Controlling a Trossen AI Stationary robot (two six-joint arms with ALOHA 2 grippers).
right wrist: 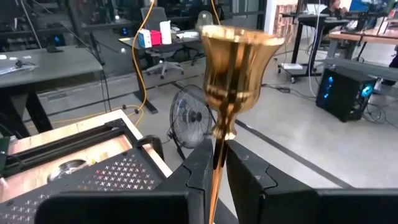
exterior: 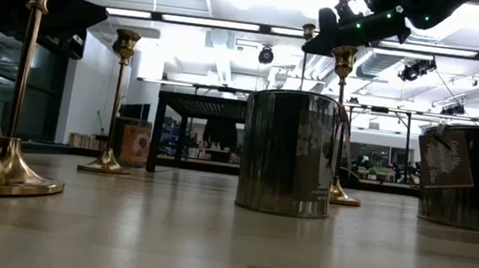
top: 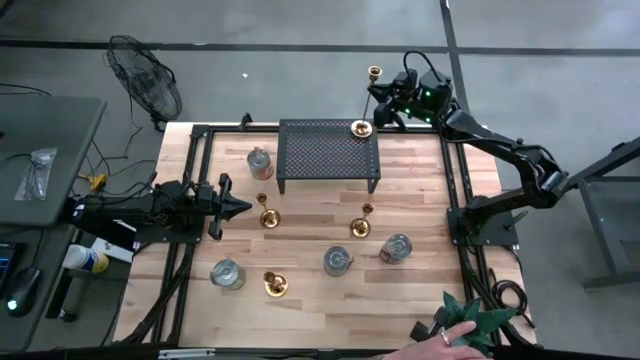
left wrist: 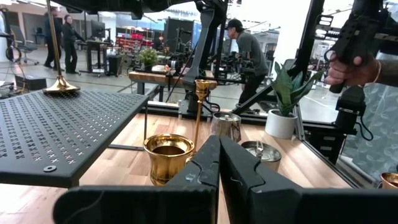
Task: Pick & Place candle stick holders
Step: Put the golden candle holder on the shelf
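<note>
A tall slender brass candlestick [top: 368, 100] stands with its round base [top: 361, 128] on the far right corner of the black perforated stand [top: 330, 155]. My right gripper [top: 383, 105] is shut on its stem. My left gripper [top: 243, 208] is shut and empty at the table's left, its tips just short of a brass candlestick [top: 268, 216], which also shows in the left wrist view [left wrist: 168, 155]. Two more brass candlesticks [top: 362, 222] [top: 276, 285] and several silvery cups [top: 260, 162] [top: 338, 260] [top: 397, 248] [top: 228, 273] stand on the table. My right gripper pinches the tall candlestick's thin stem [right wrist: 216, 165] between its two fingers, just below the flared cup [right wrist: 239, 62]. The fingers come about level from the table's far right and lie across the stem. The candlestick stands upright, its base [left wrist: 60, 87] on the stand.
A green potted plant [top: 472, 322] stands at the near right corner, with a person's hand [top: 456, 336] beside it. A floor fan [top: 145, 75] stands beyond the far left corner. People show in the room beyond the table.
</note>
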